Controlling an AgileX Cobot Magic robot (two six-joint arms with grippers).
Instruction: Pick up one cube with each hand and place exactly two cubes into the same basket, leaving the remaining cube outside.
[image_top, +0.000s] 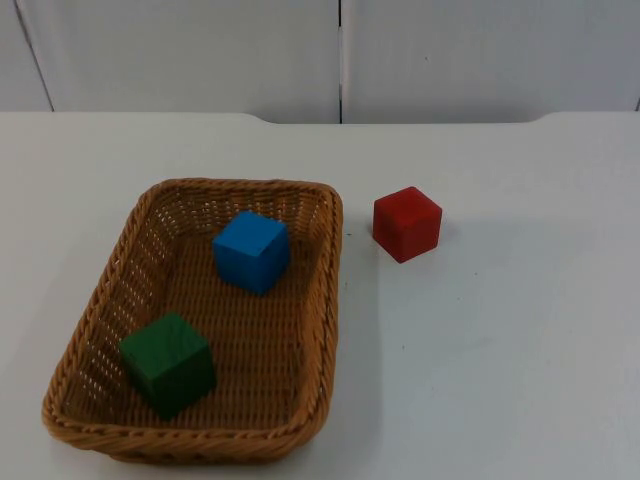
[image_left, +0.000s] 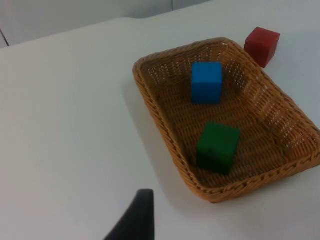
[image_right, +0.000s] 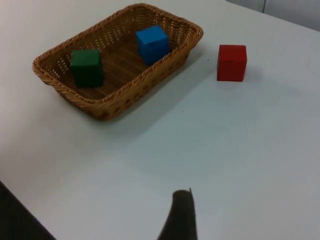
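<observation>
Status: 2 cubes lie inside the wicker basket (image_top: 330, 300). The blue cube (image_top: 251, 251) sits toward the basket's far end, near the wall closest to the red cube. The green cube (image_top: 168, 364) sits at the near end, against the opposite long wall and tilted slightly on the weave. The 2 are apart and not touching. The red cube (image_top: 407, 223) stands on the white table (image_top: 500, 350), outside the basket and just beside its far corner, clear of the rim.

Step in hand: judged from this layout, the placing is complete. 2 cubes are in 1 basket and 1 cube is left outside, as the task requires. The next move calls for nothing more than holding both arms clear. Neither arm should come down toward the red cube or knock the basket rim.

Grippers: the left gripper (image_left: 134, 217) hangs above bare table beside the basket's long wall, well back from the cubes. The right gripper (image_right: 180, 215) hangs above bare table on the red cube's side, well apart from it. The left shows 1 black fingertip, the right shows 2, and nothing is seen held. The right pincer is open; whether the left is open or closed cannot be told.

Obscured: the green cube's underside is hidden by the basket wall.
</observation>
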